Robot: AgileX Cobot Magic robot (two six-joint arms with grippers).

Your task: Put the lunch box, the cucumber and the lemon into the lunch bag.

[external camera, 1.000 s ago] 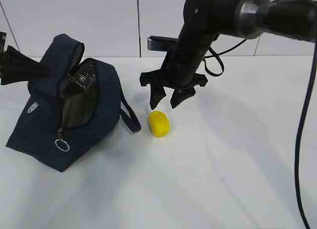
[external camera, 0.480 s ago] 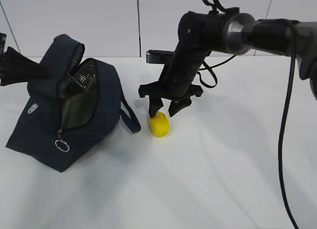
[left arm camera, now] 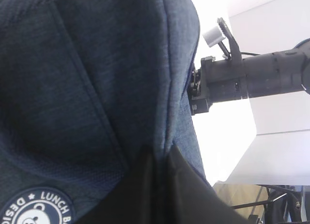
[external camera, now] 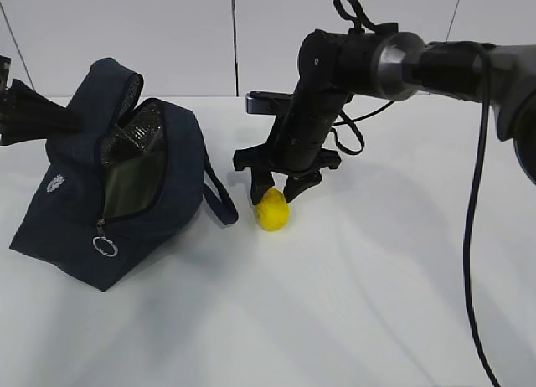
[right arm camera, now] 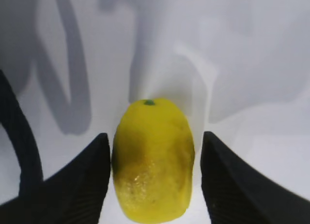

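The right gripper (external camera: pixel 279 190) has come down since a moment ago. Before, it was hanging above the lemon (external camera: pixel 273 210) with a gap under it. Now its two black fingers (right arm camera: pixel 82 183) are sitting one on each side of the lemon. The right wrist view is showing a thin gap on each side, so the fingers are spread apart and not squeezing it. The lemon is lying on the white table (external camera: pixel 377 303), just right of the lunch bag (external camera: pixel 109 194). It is in nearly the same spot as before. The bag has not moved.

The left gripper (left arm camera: pixel 157 158) is pinched closed on a fold of the bag's dark blue cloth. In the exterior view the left arm is reaching in from the left edge to the top back of the bag.

A round patch (left arm camera: pixel 36 207) on the bag is showing in the left wrist view. I can read "LUNCH B" and "DESIG" on it, and the rest is cut off. There is a little drawing in the middle, too cut off to tell.

The bag's zipper is open, and a silver ring (external camera: pixel 105 245) is hanging at the low end. Inside, shiny silver lining is showing, with something dark green and flat (external camera: pixel 134 182). I cannot tell what it is.
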